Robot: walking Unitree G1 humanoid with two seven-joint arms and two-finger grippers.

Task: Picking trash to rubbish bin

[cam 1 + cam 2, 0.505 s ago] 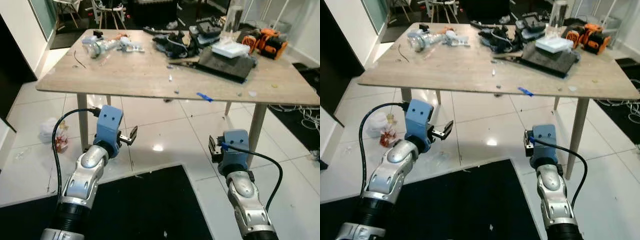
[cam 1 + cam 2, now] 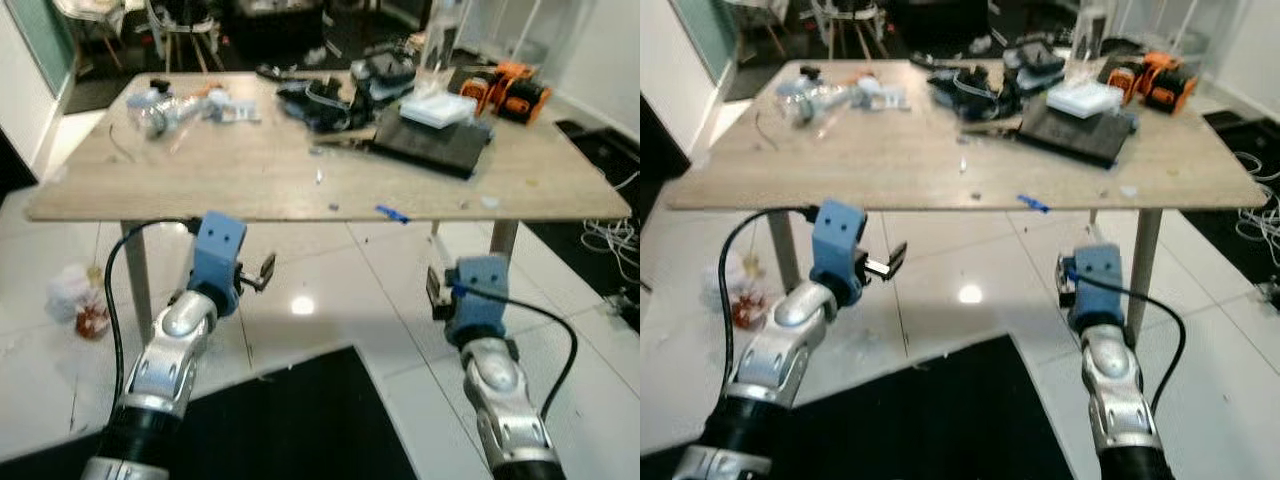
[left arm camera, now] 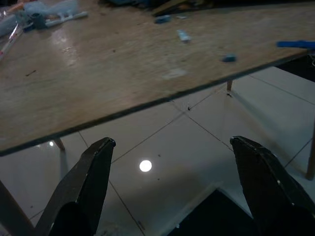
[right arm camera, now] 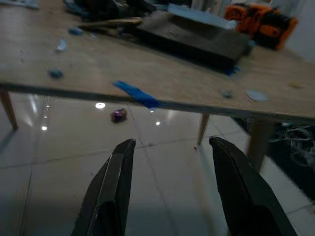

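Both held before the tabletop [image 2: 250,190], a little above its near edge: left tool [image 3: 172,191] spread wide, right tool [image 4: 172,187] also parted, neither holding anything. Blue scrap [image 4: 136,93] overhanging that edge, lying crosswise, ahead of the right tool, the nearer one by far.

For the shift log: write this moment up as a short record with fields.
setting: tiled floor, wooden table ahead of the robot
left gripper: fingers open, holding nothing, in front of and a little above the table's front edge
right gripper: fingers open, holding nothing, in front of and a little above the table's front edge
on table: blue strip at the front edge, dark tray, orange tool
on floor: crumpled bag by the left table leg, small purple scrap under the table
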